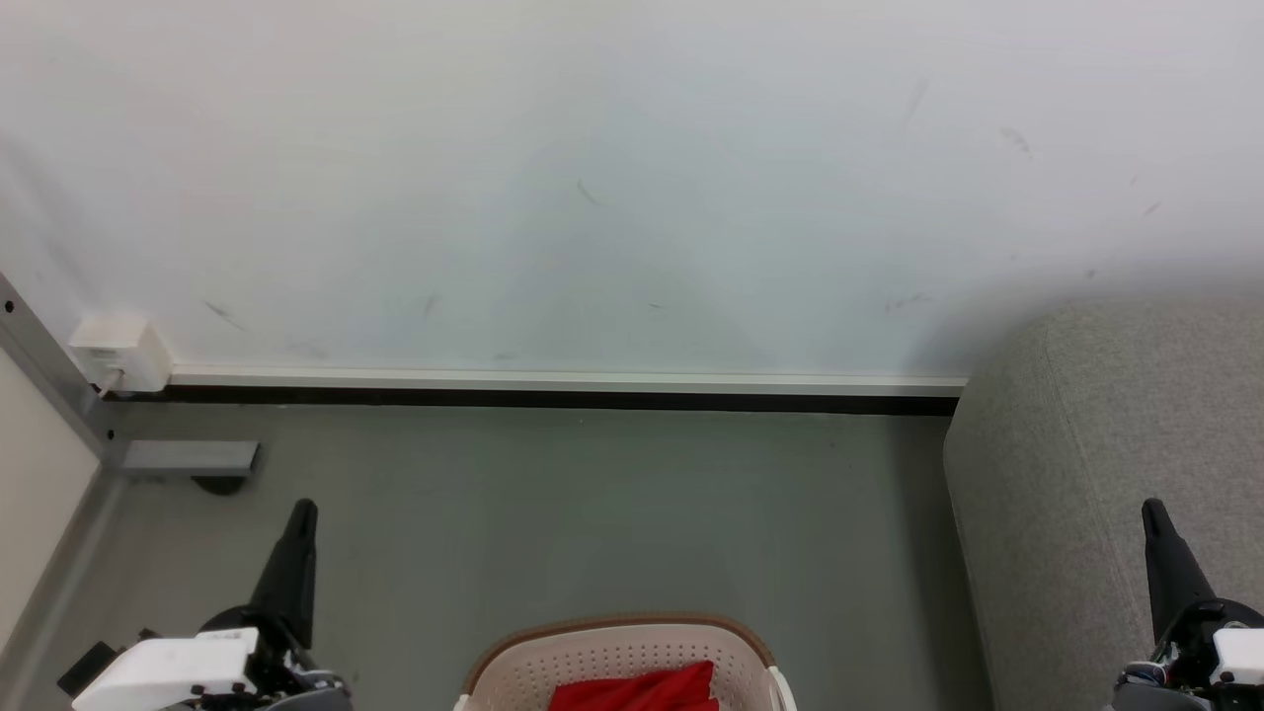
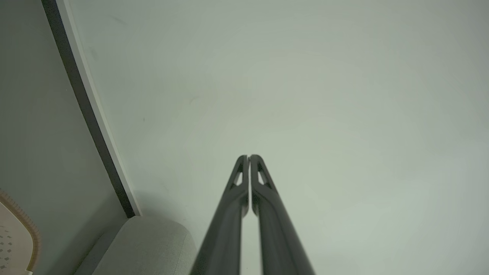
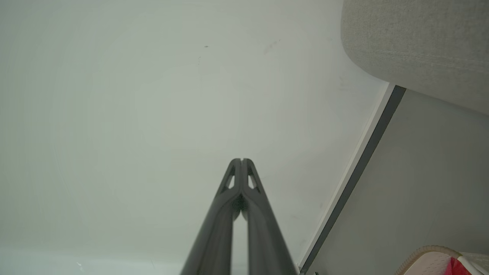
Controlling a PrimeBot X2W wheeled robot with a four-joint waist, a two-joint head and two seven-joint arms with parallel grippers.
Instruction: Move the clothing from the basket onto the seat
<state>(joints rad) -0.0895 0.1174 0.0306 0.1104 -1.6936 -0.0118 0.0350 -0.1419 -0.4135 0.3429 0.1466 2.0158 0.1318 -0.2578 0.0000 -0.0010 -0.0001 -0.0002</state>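
Clothing (image 1: 637, 691) crumpled in basket (image 1: 612, 624), visible part running left-right; seat (image 1: 1086, 444) at right.

Right end effector (image 3: 241, 160) pinched together, seat (image 3: 416, 46) upper right, basket (image 3: 429, 261) corner, likely clothing (image 3: 457, 268)

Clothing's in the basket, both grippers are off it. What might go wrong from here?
Both the left gripper and right gripper are shut; reaching in like that would likely just push the clothing. The basket sits cut off at the head view's bottom edge, so the grab may be poorly seen.
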